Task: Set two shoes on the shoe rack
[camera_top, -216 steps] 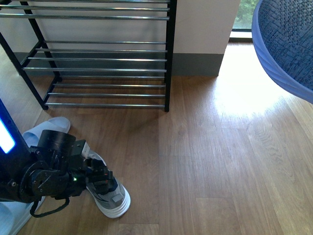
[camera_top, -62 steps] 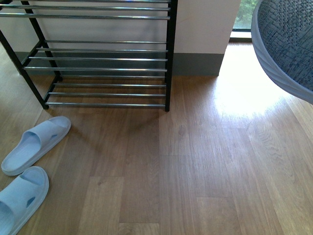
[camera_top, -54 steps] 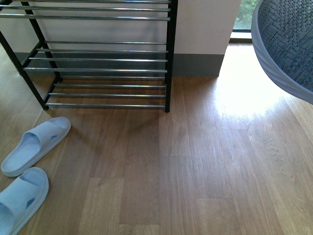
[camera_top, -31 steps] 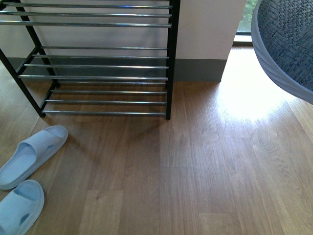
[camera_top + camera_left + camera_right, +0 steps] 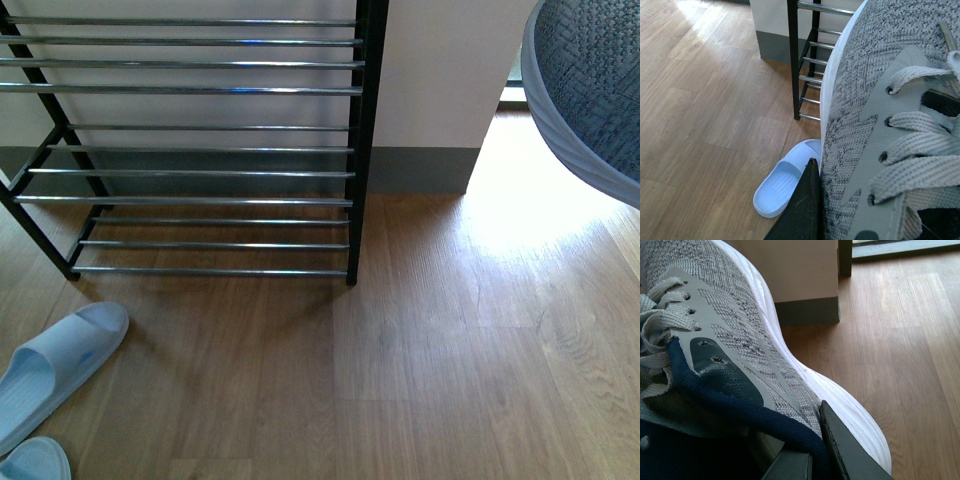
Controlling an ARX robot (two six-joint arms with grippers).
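Left gripper [image 5: 809, 202]: one dark finger is showing, pressing against the knit flank of the left sneaker [image 5: 865, 90]; its partner is hiding behind the shoe, so the clamp is being judged rather than seen. That sneaker is hanging clear of the floor [image 5: 705, 100]. Right gripper [image 5: 815, 462]: jaws are pinching the navy collar of the right sneaker [image 5: 740, 325], also riding in the air; its patterned sole [image 5: 590, 80] is hanging into the upper right corner of the front view.

Step in hand, as judged: carrying both sneakers to the rack [image 5: 200, 200]. Handling note: each shoe is wanting a flat landing, sole bridging at least two rods of one tier so it is not tipping through a gap. Both are needing their own stretch of that tier, side by side, and a level lowering before the jaws are letting go. Neither toe should be clipping the black post [image 5: 360, 150].

Slippers [image 5: 55, 365], pale blue: lying on the floor at the lower left, just short of the rack's foot, below the left sneaker and apart from both grippers.

Rack: standing ahead and leftward against the wall [image 5: 440, 70], no shoe showing on its visible tiers. Left sneaker is hanging near it, rods showing just beyond the shoe's edge. Right sneaker is hanging well off to its right, over open floor.
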